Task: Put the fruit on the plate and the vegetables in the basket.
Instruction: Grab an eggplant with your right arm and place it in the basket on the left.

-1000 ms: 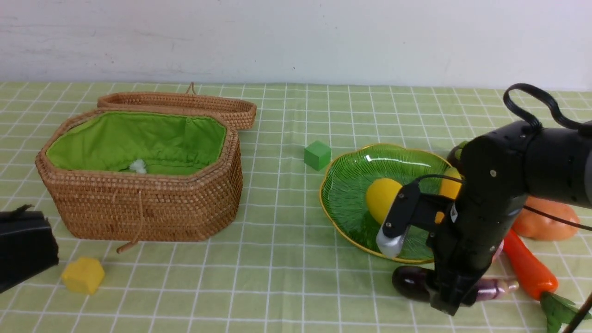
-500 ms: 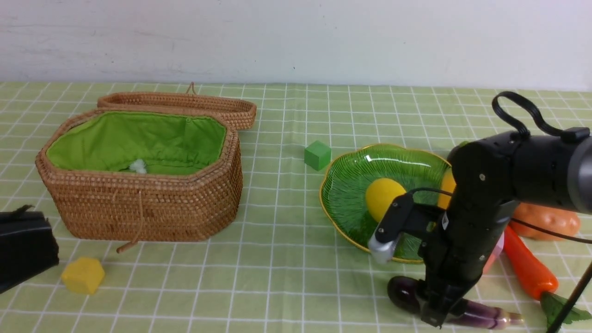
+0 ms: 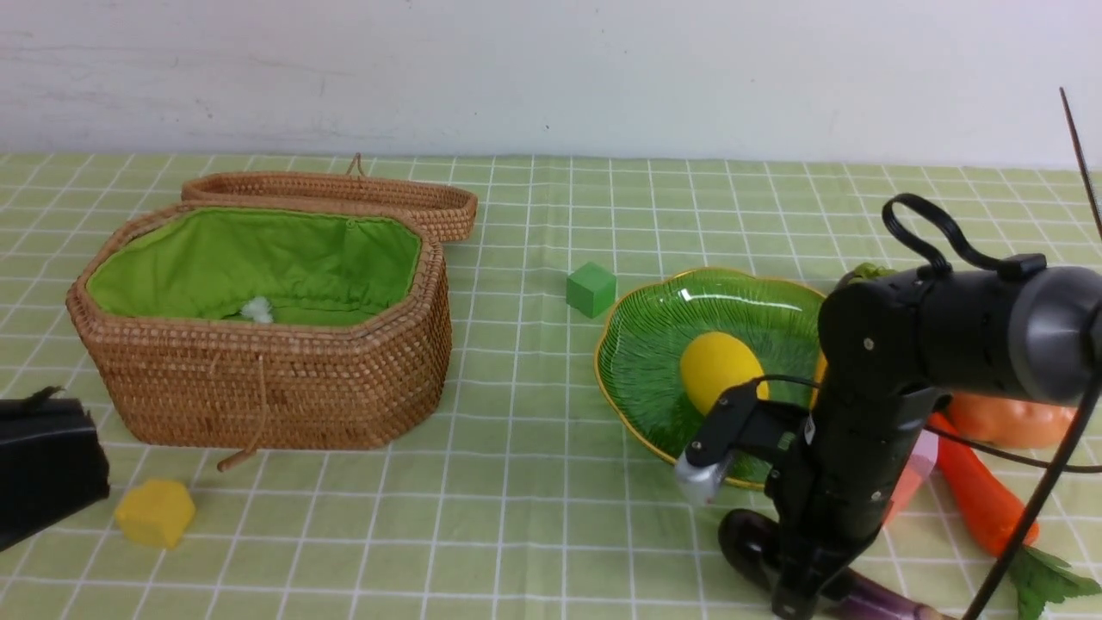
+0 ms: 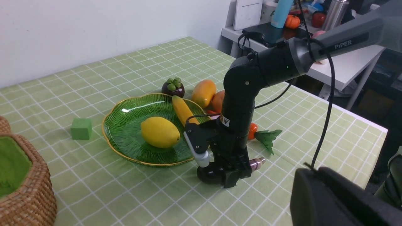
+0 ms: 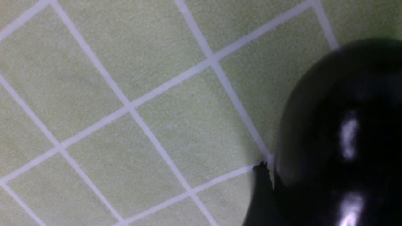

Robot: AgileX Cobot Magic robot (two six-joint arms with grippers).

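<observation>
My right gripper (image 3: pixel 796 598) is down at the near right with its jaws either side of the dark purple eggplant (image 3: pixel 745 538), closing on it; one finger (image 5: pixel 260 194) presses its glossy side (image 5: pixel 339 125). A lemon (image 3: pixel 717 368) and a banana (image 4: pixel 183 110) lie on the green plate (image 3: pixel 654 344). A mango (image 4: pixel 203 92) and a potato (image 3: pixel 1007 418) rest beyond the plate. The red-orange carrot (image 3: pixel 981 495) lies right of the arm. The open basket (image 3: pixel 258 387) stands at the left. My left gripper (image 3: pixel 47 465) is shut and empty at the left edge.
A green block (image 3: pixel 591 288) sits between basket and plate, a yellow block (image 3: pixel 155 512) lies in front of the basket, and a pink block (image 3: pixel 913 469) shows behind the right arm. A mangosteen (image 4: pixel 173 88) stands behind the plate. The basket lid (image 3: pixel 344 194) lies open behind it.
My right arm has come down and toward me over the eggplant, and its jaws have narrowed onto it. The eggplant has shifted nearer and turned. The left arm has not moved.
</observation>
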